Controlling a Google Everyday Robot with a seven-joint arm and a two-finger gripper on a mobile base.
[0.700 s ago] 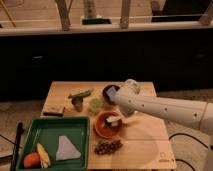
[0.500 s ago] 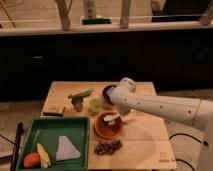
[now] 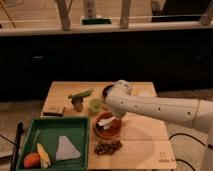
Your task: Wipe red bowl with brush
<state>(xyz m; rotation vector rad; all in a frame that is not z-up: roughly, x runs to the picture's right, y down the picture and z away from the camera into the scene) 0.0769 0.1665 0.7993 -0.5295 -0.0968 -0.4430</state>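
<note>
The red bowl (image 3: pixel 111 130) stands on the wooden table (image 3: pixel 145 140), just right of the green tray. My gripper (image 3: pixel 117 116) reaches down from the white arm (image 3: pixel 150 106) over the bowl's far right rim. It is shut on the brush (image 3: pixel 105 121), whose whitish head lies inside the bowl and points left. The fingers are mostly hidden behind the wrist.
A green tray (image 3: pixel 50 131) at the front left holds a pale triangular cloth (image 3: pixel 65 148), an orange fruit (image 3: pixel 31 160) and a yellow item (image 3: pixel 43 155). Grapes (image 3: pixel 107 147) lie in front of the bowl. A dark brown bowl (image 3: pixel 107 90), a green cup (image 3: pixel 95 105) and green vegetables (image 3: pixel 80 94) stand behind it.
The arm and gripper have shifted a little to the left, and the brush has moved left with them inside the red bowl.
</note>
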